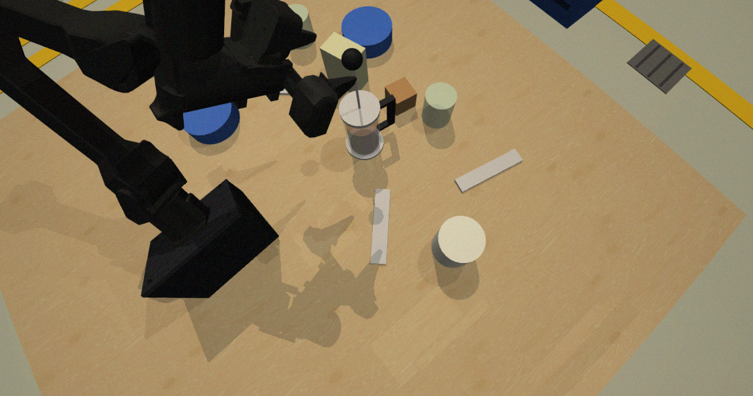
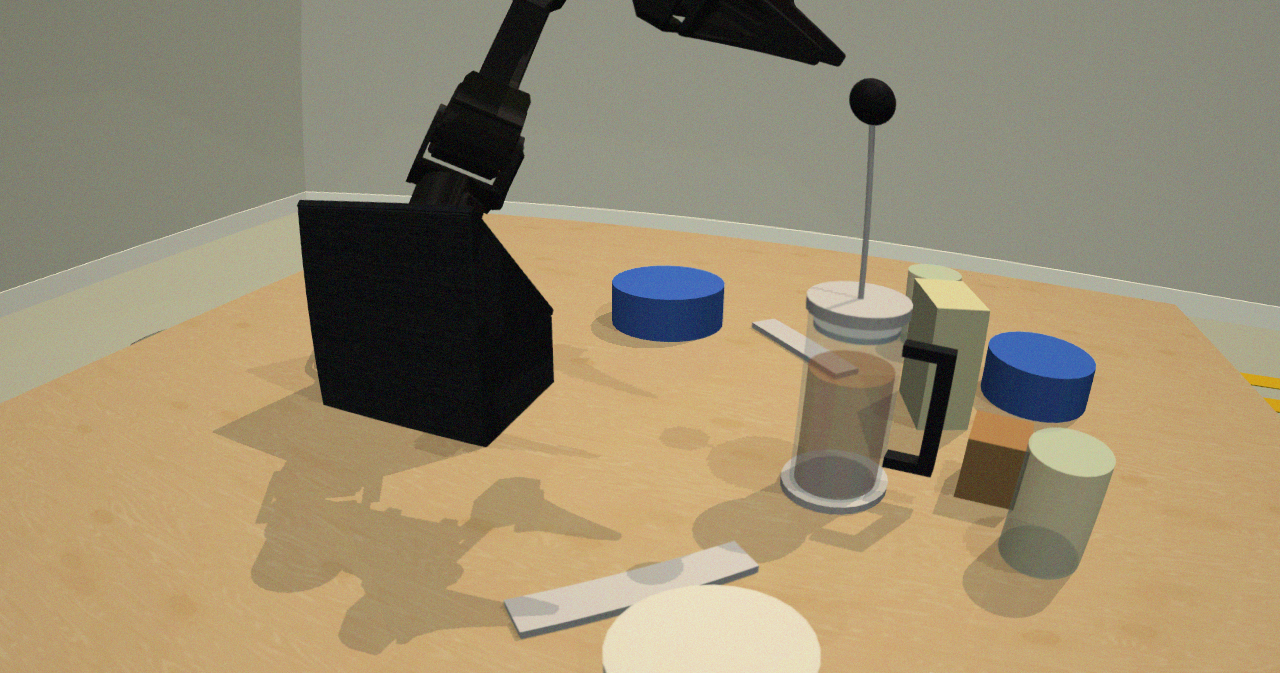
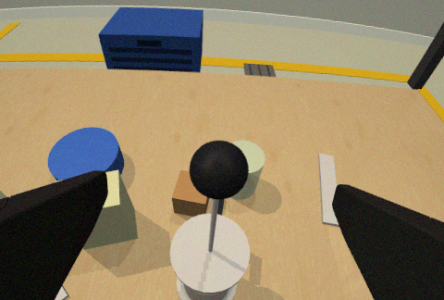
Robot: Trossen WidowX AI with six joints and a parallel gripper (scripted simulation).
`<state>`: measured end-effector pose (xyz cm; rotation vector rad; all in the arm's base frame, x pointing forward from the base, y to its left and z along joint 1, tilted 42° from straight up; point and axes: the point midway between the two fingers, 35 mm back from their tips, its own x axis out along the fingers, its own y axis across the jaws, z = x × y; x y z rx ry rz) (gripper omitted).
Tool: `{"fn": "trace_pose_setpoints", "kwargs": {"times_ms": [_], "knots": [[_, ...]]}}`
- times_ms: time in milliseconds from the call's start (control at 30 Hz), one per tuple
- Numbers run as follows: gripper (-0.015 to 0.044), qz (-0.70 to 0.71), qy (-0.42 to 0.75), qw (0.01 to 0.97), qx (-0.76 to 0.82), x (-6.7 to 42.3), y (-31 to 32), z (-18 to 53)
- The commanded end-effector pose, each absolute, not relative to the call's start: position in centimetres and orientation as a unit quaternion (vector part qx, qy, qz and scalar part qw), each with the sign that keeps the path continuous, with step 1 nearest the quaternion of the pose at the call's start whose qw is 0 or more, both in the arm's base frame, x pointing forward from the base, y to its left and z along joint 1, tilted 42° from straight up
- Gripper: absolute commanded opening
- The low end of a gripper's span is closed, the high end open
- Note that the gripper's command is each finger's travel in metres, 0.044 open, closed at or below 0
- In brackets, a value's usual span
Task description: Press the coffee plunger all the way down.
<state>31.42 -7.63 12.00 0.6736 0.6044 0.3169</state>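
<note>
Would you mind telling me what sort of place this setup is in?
Probably a workshop or warehouse floor: yellow floor lines, a blue crate by a grey wall, and a wooden table carrying the arm's base and a coffee press.

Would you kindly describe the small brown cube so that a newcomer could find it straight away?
Start at the clear glass coffee press with the tall rod and black ball knob. On its black handle's side sits the small brown cube, beside a pale green cylinder. It is the only brown block, and lower than its neighbours.
</note>
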Motion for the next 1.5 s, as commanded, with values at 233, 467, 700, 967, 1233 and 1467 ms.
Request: {"fn": "trace_pose_setpoints", "kwargs": {"times_ms": [233,467,700,967,1233,1467], "knots": [[0.0440,0.151,0.290,0.888,0.323,32.3,-6.8,11.3],[0.0440,0.151,0.290,0.888,0.322,33.2,-6.3,10.8],[0.0440,0.152,0.289,0.888,0.323,34.1,-5.7,10.3],[0.0361,0.152,0.288,0.888,0.323,34.4,-5.5,10.2],[0.0151,0.152,0.288,0.888,0.323,34.4,-5.5,10.2],[0.0122,0.152,0.288,0.888,0.323,34.4,-5.5,10.2]]}}
